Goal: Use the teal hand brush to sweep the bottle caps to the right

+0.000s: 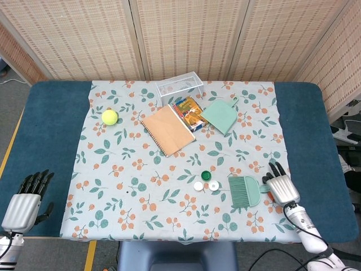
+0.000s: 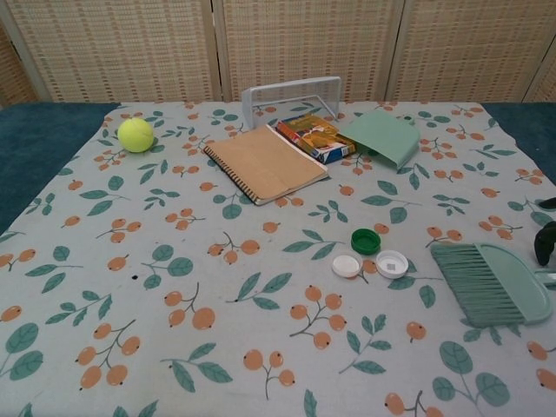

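Note:
The teal hand brush (image 1: 243, 190) (image 2: 495, 282) lies flat on the patterned cloth at the right, bristles toward the left. Just left of it sit three bottle caps: a green one (image 1: 206, 176) (image 2: 366, 241) and two white ones (image 1: 198, 186) (image 1: 214, 185) (image 2: 347, 266) (image 2: 392, 263). My right hand (image 1: 281, 187) is over the end of the brush's handle, fingers partly curled, holding nothing; only its dark fingertips (image 2: 545, 241) show at the chest view's right edge. My left hand (image 1: 27, 200) hovers empty at the table's near left corner, fingers apart.
A tennis ball (image 1: 109, 117) lies at the far left of the cloth. A brown notebook (image 1: 168, 129), a colourful box (image 1: 190, 112), a teal dustpan (image 1: 221, 117) and a white wire basket (image 1: 179, 86) stand at the back middle.

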